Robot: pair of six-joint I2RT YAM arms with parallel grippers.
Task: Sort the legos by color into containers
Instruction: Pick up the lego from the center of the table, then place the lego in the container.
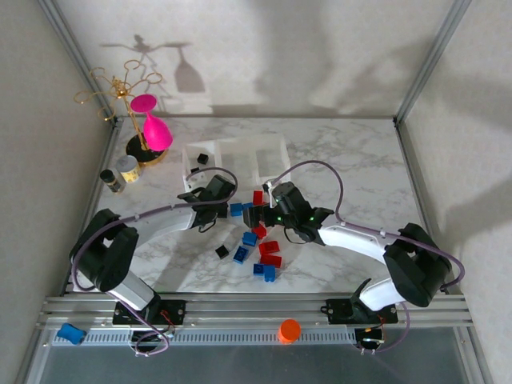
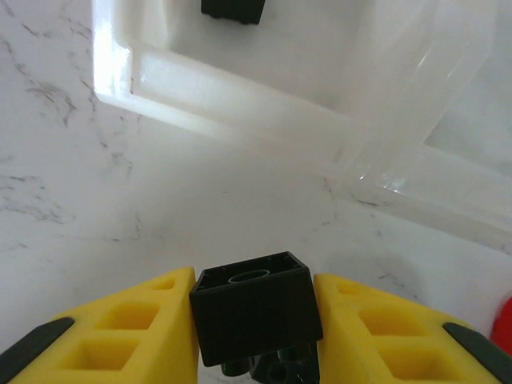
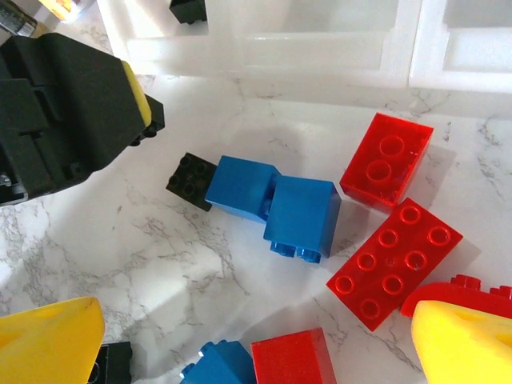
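- Legos (image 1: 260, 248) lie in a loose pile on the table (image 1: 352, 176).
- The right gripper (image 3: 252, 320) hangs over them, jaws wide apart and empty.
- The left gripper (image 2: 254, 320) pinches one black lego (image 2: 256, 308).
- Next job, I think: lift it into the containers (image 2: 240, 104) just ahead, beside the other black lego (image 2: 232, 8).

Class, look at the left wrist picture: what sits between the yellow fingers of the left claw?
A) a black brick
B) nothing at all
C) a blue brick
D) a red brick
A: the left wrist view shows a black brick pinched between the two yellow fingers of the left claw, just short of the clear bins.
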